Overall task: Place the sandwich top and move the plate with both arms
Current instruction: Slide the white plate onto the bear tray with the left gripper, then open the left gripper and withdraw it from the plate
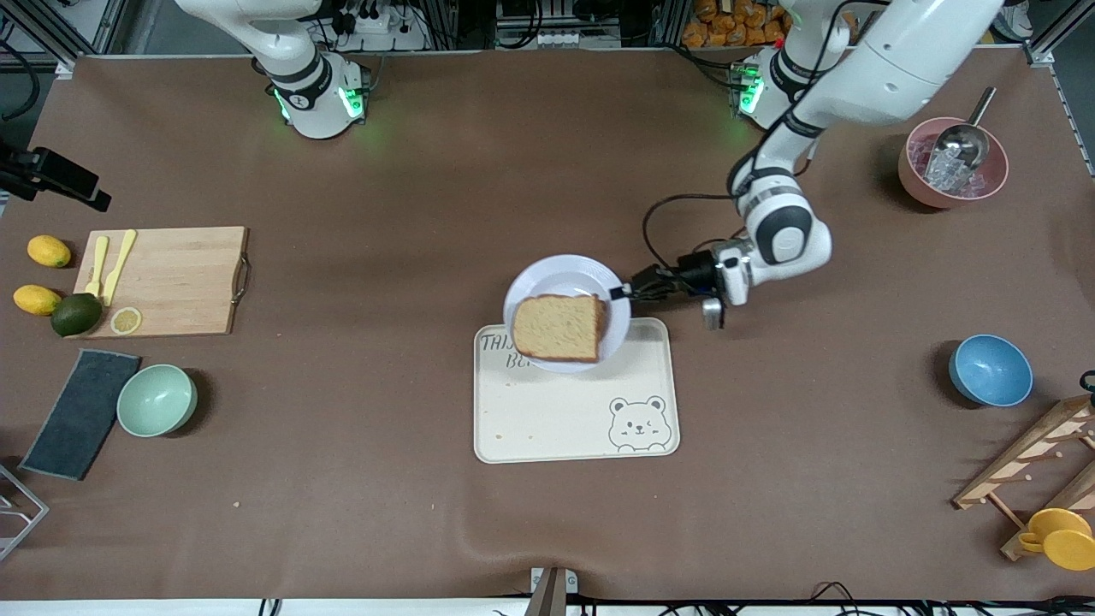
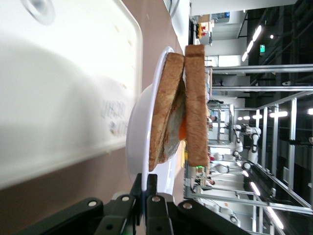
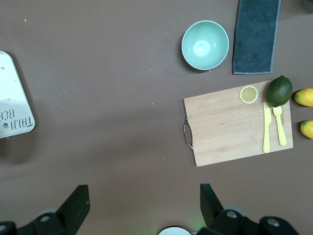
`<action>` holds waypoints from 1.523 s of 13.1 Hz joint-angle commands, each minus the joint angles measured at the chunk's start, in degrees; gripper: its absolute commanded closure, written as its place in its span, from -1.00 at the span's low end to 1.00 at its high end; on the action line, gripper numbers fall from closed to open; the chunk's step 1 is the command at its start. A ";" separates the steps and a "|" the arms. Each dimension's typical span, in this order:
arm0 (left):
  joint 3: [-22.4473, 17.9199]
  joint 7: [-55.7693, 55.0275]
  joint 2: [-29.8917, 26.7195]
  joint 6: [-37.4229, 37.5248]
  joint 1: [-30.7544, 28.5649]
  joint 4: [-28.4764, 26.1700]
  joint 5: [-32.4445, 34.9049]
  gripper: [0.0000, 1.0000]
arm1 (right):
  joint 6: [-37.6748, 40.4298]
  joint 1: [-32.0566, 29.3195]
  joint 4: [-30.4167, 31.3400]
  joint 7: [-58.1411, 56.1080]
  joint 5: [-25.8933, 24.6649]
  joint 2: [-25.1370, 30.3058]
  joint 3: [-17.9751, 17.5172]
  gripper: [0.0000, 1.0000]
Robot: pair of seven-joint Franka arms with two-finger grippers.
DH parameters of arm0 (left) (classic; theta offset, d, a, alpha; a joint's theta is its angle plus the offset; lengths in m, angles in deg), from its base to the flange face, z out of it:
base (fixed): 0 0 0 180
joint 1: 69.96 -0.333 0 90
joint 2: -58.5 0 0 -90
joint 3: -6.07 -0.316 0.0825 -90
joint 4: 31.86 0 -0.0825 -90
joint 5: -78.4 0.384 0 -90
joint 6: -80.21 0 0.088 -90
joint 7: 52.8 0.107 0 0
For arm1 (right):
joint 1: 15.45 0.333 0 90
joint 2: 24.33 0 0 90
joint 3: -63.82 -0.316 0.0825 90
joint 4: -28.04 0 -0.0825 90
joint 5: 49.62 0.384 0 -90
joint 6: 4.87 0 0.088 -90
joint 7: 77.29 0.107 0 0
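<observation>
The plate [image 1: 556, 272] carries a sandwich and lies over the edge of the bear tray that is farther from the front camera. It hangs above the tray. The sandwich top [image 1: 560, 327] lies tilted on the stack. In the left wrist view the sandwich top [image 2: 195, 107] sits over the lower slice [image 2: 166, 107], with egg between them. My left gripper [image 1: 620, 293] is shut on the plate's rim [image 2: 134, 147] at the left arm's end, as the left wrist view [image 2: 145, 183] shows. My right gripper [image 3: 144, 188] is open and empty, high over bare table.
The cream bear tray [image 1: 547, 419] lies under the plate. A cutting board [image 1: 171, 278], green bowl [image 1: 156, 399] and dark cloth [image 1: 81, 413] are toward the right arm's end. A pink bowl [image 1: 954, 162], blue bowl [image 1: 991, 370] and wooden rack [image 1: 1035, 462] are toward the left arm's end.
</observation>
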 commanded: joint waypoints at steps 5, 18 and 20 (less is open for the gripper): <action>-2.45 -0.52 10.14 0.59 -1.90 9.47 3.13 1.00 | 0.23 1.25 -0.36 0.73 -0.33 -0.16 0.49 -1.00; -5.00 -5.60 13.85 -1.44 -0.93 11.50 5.32 0.58 | 0.14 1.25 -0.36 0.73 -0.24 -0.25 0.49 -1.00; -4.91 -9.81 13.06 -1.44 -1.90 11.33 9.18 0.51 | 0.14 1.33 -0.36 0.73 -0.24 -0.25 0.49 -1.00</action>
